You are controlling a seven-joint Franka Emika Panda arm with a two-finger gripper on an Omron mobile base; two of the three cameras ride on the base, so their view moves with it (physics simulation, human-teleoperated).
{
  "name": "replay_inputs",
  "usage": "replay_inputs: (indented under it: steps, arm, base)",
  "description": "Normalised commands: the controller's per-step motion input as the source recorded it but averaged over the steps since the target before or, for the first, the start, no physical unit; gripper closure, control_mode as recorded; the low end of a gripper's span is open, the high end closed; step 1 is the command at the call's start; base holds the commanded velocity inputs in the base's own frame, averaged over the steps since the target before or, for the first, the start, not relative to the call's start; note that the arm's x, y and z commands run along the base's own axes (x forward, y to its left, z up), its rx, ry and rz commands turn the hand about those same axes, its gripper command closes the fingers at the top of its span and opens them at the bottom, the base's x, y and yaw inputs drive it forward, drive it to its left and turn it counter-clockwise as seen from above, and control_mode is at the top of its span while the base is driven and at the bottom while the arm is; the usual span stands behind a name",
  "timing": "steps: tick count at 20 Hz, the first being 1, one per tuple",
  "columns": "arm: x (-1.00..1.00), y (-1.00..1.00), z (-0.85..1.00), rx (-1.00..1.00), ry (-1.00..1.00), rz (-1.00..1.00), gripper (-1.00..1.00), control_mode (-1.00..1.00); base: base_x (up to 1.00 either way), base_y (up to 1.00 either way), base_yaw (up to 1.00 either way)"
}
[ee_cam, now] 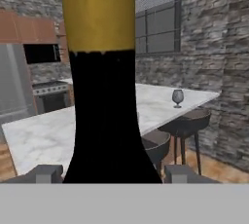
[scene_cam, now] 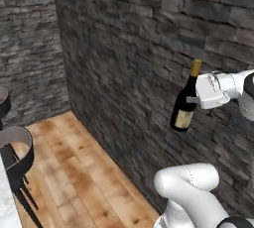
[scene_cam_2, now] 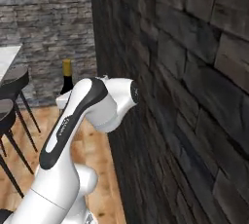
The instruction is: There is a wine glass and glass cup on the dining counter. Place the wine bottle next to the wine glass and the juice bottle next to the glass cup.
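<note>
The wine bottle (scene_cam: 185,100) is held clear of the floor at the right of the left base view, slightly tilted, grasped around the upper body by the claw (scene_cam: 194,100). In the hand view, the bottle fills the centre, and the wine glass (ee_cam: 178,98) is seen standing on the dining surface (ee_cam: 44,138) at centre right, above dark stools (ee_cam: 187,122).
</note>
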Motion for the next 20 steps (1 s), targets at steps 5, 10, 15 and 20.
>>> replay_inputs:
  steps: [5, 10, 15, 20]
  arm:
    - [0.00, 0.00, 0.00, 0.00, 0.00, 0.00, 1.00, 1.00]
    - [0.00, 0.00, 0.00, 0.00, 0.00, 0.00, 1.00, 1.00]
    - [0.00, 0.00, 0.00, 0.00, 0.00, 0.00, 1.00, 1.00]
    - [0.00, 0.00, 0.00, 0.00, 0.00, 0.00, 1.00, 1.00]
  base:
    - [1.00, -0.17, 0.50]
    - [1.00, -0.22, 0.50]
    - [1.00, -0.33, 0.49]
    - [1.00, -0.50, 0.45]
